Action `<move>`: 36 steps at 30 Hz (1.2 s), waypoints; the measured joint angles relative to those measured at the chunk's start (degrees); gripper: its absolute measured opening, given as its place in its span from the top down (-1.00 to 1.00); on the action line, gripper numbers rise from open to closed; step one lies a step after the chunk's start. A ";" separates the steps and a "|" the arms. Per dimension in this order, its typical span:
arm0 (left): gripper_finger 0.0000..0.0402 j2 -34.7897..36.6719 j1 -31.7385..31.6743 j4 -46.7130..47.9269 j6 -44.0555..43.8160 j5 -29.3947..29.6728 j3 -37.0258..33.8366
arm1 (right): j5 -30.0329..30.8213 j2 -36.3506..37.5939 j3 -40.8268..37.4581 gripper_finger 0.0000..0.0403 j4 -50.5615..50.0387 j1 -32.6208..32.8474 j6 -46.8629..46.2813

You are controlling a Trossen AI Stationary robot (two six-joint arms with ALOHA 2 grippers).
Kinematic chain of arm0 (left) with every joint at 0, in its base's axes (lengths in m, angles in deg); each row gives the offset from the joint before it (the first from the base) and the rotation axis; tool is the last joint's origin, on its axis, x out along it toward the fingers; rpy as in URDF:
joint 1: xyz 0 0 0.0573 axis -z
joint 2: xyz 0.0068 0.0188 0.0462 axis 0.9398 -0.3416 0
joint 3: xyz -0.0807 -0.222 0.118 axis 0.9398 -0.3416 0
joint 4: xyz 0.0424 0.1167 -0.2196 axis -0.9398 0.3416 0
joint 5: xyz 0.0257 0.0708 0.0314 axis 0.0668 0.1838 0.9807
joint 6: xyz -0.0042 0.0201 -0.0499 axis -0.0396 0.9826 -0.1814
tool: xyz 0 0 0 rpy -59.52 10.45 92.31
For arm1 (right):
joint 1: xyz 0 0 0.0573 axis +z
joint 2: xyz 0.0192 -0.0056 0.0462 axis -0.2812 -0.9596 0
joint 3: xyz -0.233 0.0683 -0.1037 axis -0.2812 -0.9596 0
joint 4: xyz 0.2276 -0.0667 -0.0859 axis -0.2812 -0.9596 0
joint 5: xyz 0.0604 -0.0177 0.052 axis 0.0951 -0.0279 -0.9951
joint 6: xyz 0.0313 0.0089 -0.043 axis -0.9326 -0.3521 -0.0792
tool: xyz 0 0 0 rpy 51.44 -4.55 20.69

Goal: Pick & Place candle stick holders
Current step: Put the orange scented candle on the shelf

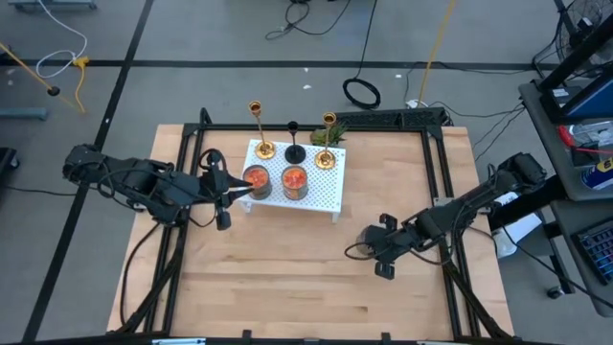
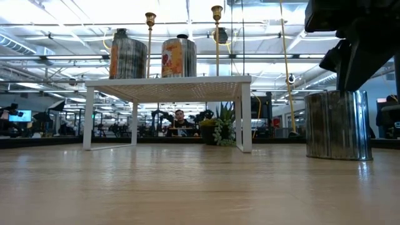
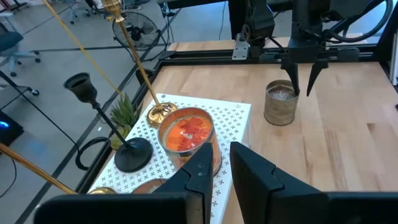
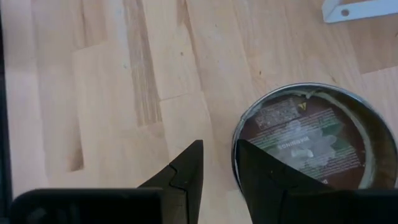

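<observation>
Three candle stick holders stand on their round bases along the far edge of a white perforated shelf (image 1: 321,196): gold (image 1: 261,129), black (image 1: 294,146) and gold (image 1: 328,142). Two metal tins with orange filling (image 1: 256,179) (image 1: 294,180) stand in front of them. My left gripper (image 1: 239,192) is above the left tin's near-left side, its fingers a little apart (image 3: 222,171). My right gripper (image 1: 372,251) points down over a silver tin (image 3: 280,102) on the table, open, with its fingers either side of the tin's rim (image 4: 219,168). My left gripper is above the left tin (image 3: 149,185), clear of it. My right gripper has one finger (image 4: 261,174) over the tin's rim (image 4: 239,134) and one outside; I cannot tell whether it touches.
A small green plant (image 3: 124,112) stands behind the shelf near the right gold holder. Black frame rails (image 1: 436,182) run along the table's sides and far edge. Bare wood (image 1: 287,278) lies in front of the shelf. A person (image 2: 180,119) sits far behind the table.
</observation>
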 joint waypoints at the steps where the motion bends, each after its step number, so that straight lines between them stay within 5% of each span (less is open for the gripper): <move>1: 0.69 0.00 0.01 0.00 0.01 0.00 0.00 | 0.09 -0.15 0.00 0.55 0.01 0.00 0.31; 36: 0.69 0.00 0.00 0.60 0.37 -0.52 0.00 | 2.78 -0.54 -1.25 0.55 0.19 -0.13 9.50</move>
